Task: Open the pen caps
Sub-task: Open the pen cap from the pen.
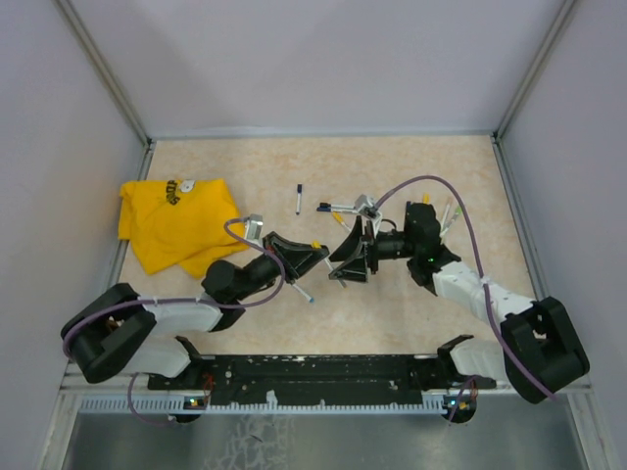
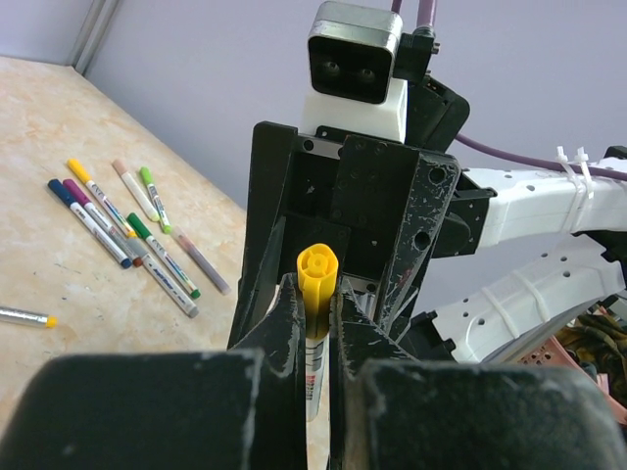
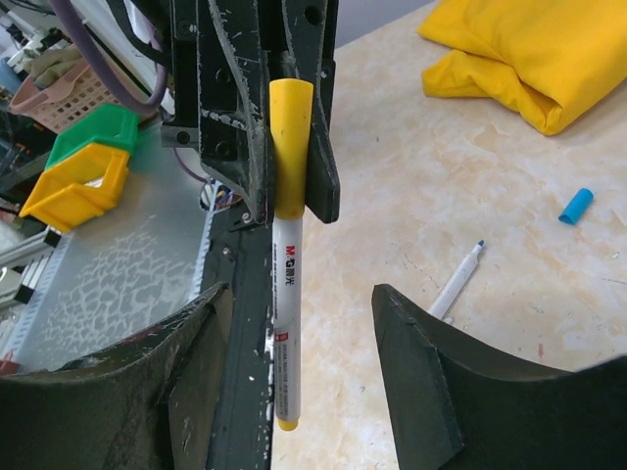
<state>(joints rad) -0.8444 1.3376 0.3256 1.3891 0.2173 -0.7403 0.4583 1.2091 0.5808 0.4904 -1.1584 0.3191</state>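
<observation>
Left jaws clamped on yellow pen (image 2: 313, 382) at its yellow cap (image 3: 291, 147), held above tabletop (image 3: 470, 196); right jaws spread around barrel (image 3: 283, 323). Likely light, stiff, slick plastic: grab barrel, pull straight

A folded yellow cloth (image 1: 176, 223) lies at the far left of the beige stone-patterned worktop (image 1: 255, 166). At mid-worktop the left gripper (image 1: 318, 257) and right gripper (image 1: 351, 257) meet tip to tip, left one on the left. The left jaws clamp a yellow plastic pen cap (image 3: 291, 147); its white pen barrel (image 3: 285, 323) reaches between the right jaws, which stand apart on either side.

Just near of the left gripper lies an uncapped thin white pen (image 1: 302, 291), with a small blue plastic cap (image 3: 576, 205) beside it. Far of the grippers lies a black-capped thin pen (image 1: 299, 199). A cluster of capped coloured pens (image 1: 446, 215) sits far right, behind the right arm.
</observation>
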